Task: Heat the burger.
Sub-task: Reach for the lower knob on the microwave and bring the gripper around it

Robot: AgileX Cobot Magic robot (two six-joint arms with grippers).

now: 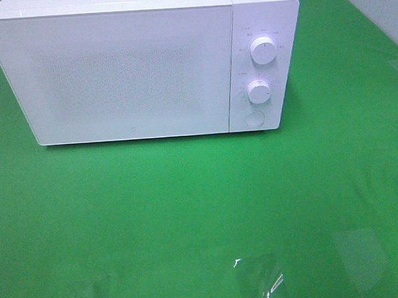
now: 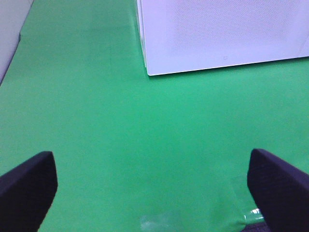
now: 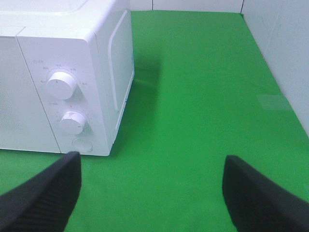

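Green cloth (image 1: 189,209) is spread over the whole table, and in the exterior high view a white microwave (image 1: 128,66) is set at the back with its door (image 1: 115,70) shut; an upper knob (image 1: 263,50), a lower knob (image 1: 258,90) and a round button (image 1: 253,118) are stacked on its right panel. No burger is seen in any view, and whether it lies behind the frosted door cannot be told. In the left wrist view the left gripper (image 2: 152,181) is held with its fingers wide apart and nothing between them, near the oven's left front corner, beside a pale wall (image 2: 9,34). In the right wrist view the right gripper (image 3: 152,191) is likewise spread and empty, facing the knobs. A timer could be set on an empty oven if the burger's place is not checked first, and a released door could probably swing into the left gripper. Wide bare cloth is left in front and to the right for moving.
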